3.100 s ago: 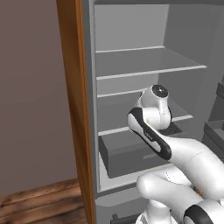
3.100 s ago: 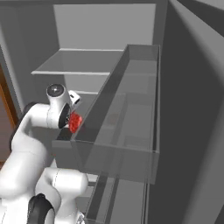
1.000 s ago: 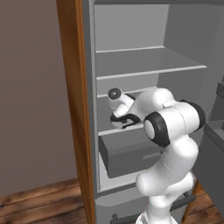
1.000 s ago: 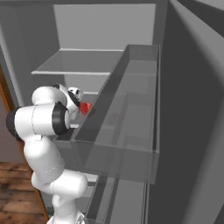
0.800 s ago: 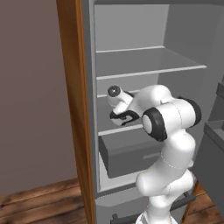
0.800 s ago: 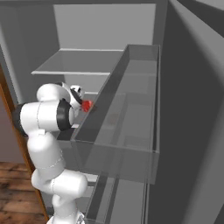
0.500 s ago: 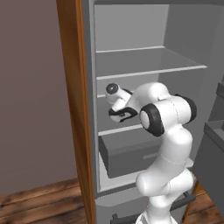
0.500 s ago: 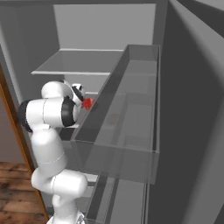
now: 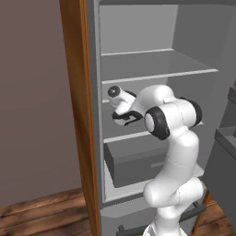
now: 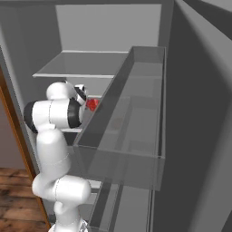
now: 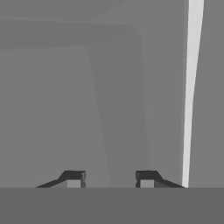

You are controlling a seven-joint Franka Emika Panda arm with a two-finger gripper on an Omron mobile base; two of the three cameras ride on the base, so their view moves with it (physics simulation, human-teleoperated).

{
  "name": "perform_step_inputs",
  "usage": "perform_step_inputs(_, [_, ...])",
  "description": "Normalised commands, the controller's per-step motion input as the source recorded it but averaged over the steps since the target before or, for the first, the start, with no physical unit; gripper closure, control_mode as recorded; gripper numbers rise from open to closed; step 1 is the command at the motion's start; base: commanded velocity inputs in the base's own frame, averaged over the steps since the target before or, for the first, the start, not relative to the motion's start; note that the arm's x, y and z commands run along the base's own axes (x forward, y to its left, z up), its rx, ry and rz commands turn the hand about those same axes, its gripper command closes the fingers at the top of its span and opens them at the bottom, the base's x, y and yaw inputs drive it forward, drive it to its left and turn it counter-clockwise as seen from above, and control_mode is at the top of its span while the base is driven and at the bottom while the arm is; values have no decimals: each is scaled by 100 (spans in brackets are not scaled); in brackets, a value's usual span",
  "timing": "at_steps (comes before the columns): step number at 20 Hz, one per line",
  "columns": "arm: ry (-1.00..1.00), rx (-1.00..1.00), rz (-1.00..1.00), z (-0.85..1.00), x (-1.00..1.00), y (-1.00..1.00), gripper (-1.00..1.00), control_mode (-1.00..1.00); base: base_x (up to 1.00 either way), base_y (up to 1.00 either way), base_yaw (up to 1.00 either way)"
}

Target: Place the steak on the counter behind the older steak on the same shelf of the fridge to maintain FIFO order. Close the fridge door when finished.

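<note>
Reaching into the fridge (image 9: pixel 138 64) at mid-shelf height, my arm has its gripper (image 10: pixel 86 100) deep inside the pale grey interior. From the right base view I see the steak (image 10: pixel 92 104) as a bright red bit right at the gripper, at about its 4 o'clock, touching it. The hand view shows both fingertips (image 11: pixel 73 179) set narrowly apart with bare fridge wall ahead; I cannot tell whether they grip the steak. The fridge door (image 10: pixel 199 127) stands open.
</note>
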Motion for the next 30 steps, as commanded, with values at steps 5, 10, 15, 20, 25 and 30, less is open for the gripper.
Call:
perform_step_inputs(5, [0, -2, 0, -33, 22, 0, 100, -100, 0, 0, 0])
perform_step_inputs(10, [0, -2, 1, -47, 24, 0, 100, -100, 0, 0, 0])
perform_step_inputs(15, [0, -6, 1, -56, 21, 0, -100, -100, 0, 0, 0])
perform_step_inputs(20, [-2, -4, 2, -49, 4, 0, -100, -100, 0, 0, 0])
perform_step_inputs(25, [-5, -5, 3, -43, 0, 0, -100, -100, 0, 0, 0])
perform_step_inputs(30, [-15, -5, 6, -22, -38, 0, -100, -100, 0, 0, 0])
